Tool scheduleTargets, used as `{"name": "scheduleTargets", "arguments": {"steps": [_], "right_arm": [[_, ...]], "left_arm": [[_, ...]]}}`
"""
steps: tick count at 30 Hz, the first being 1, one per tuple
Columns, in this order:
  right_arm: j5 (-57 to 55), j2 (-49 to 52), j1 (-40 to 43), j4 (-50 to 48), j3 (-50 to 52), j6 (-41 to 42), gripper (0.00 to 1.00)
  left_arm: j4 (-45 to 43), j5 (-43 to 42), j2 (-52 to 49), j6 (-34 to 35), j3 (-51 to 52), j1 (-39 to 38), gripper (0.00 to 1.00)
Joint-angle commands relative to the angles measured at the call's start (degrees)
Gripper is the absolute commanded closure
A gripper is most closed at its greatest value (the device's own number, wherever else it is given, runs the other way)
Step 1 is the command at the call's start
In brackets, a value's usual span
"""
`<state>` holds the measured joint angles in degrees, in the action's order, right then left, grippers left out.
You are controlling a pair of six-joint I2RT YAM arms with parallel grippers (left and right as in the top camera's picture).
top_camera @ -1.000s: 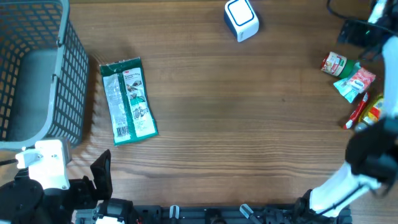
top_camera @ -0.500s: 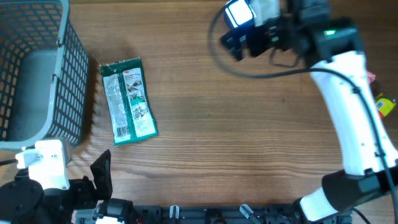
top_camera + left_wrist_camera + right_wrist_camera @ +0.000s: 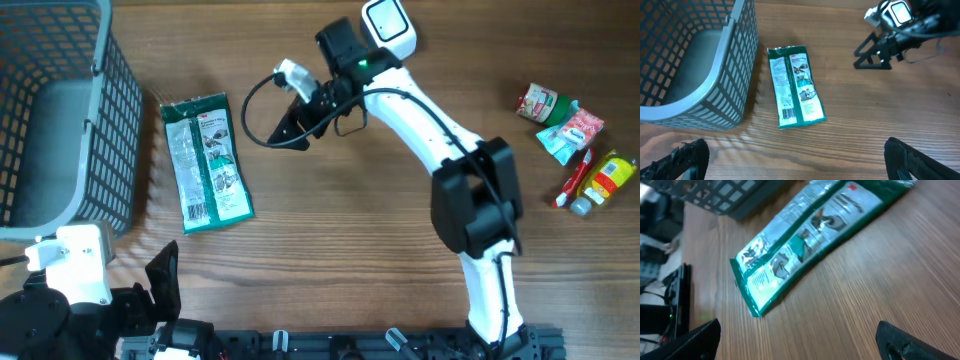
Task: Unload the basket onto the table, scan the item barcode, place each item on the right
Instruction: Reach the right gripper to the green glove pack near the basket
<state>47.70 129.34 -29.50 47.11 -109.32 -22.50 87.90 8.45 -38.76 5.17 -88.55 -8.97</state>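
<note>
Right gripper [image 3: 286, 134] hovers wide open, empty, near a green-and-white packet [image 3: 205, 162] lying flat beside the basket [image 3: 112, 130] — barcode [image 3: 197, 211] facing up, print unreadable. Left gripper [image 3: 800, 162] open, empty.

Brown wood-grain table [image 3: 340, 240], evenly lit, soft shadows

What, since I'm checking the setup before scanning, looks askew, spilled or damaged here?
Nothing stands out. The green packet lies flat and intact beside the basket, barcode facing up. The scanner stands at the far edge, and the small items sit loosely bunched at the right edge.
</note>
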Motion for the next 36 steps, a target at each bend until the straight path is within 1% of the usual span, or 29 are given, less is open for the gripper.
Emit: {"name": "scheduleTargets", "arguments": {"steps": [1, 3, 7, 11, 13, 15, 18, 24, 29, 31, 32, 34, 36], "right_arm": [[11.26, 5.53, -1.57, -3.67, 0.17, -2.93, 0.00], [14.19, 7.58, -2.45, -5.11, 0.17, -2.80, 0.00], [14.01, 10.95, -5.27, -8.37, 0.17, 0.72, 0.00], [12.68, 12.76, -7.26, -13.57, 0.17, 8.55, 0.00], [9.25, 14.19, -8.37, -16.59, 0.17, 14.36, 0.00], [8.00, 15.50, -9.20, -17.99, 0.17, 17.81, 0.00], [2.91, 16.22, -9.90, -18.58, 0.17, 23.58, 0.00], [1.60, 16.74, -12.07, -18.49, 0.17, 27.26, 0.00], [1.22, 16.74, -15.78, -19.12, 0.17, 28.83, 0.00], [-1.90, 16.83, -17.38, -20.39, 0.17, 30.60, 0.00], [-2.60, 16.85, -17.86, -21.16, 0.17, 30.67, 0.02], [-4.70, 17.22, -18.34, -22.73, 0.17, 32.30, 0.09], [-4.92, 18.18, -18.51, -26.29, 0.17, 34.95, 0.10]], "left_arm": [[-0.11, -0.31, 0.04, -0.68, -0.07, 0.20, 0.00], [-0.11, -0.31, 0.04, -0.68, -0.07, 0.20, 0.00], [-0.11, -0.28, 0.04, -0.68, -0.07, 0.20, 0.00], [-0.11, -0.28, 0.04, -0.68, -0.07, 0.20, 0.00], [-0.11, -0.31, 0.04, -0.68, -0.07, 0.20, 0.00], [-0.11, -0.28, 0.04, -0.68, -0.07, 0.20, 0.00], [-0.11, -0.31, 0.04, -0.68, -0.07, 0.20, 0.00], [-0.11, -0.31, 0.04, -0.68, -0.07, 0.20, 0.00], [-0.11, -0.31, 0.04, -0.68, -0.07, 0.20, 0.00], [-0.11, -0.28, 0.04, -0.68, -0.07, 0.20, 0.00], [-0.11, -0.31, 0.04, -0.68, -0.07, 0.20, 0.00], [-0.11, -0.31, 0.04, -0.68, -0.07, 0.20, 0.00], [-0.11, -0.31, 0.04, -0.68, -0.07, 0.20, 0.00]]}}
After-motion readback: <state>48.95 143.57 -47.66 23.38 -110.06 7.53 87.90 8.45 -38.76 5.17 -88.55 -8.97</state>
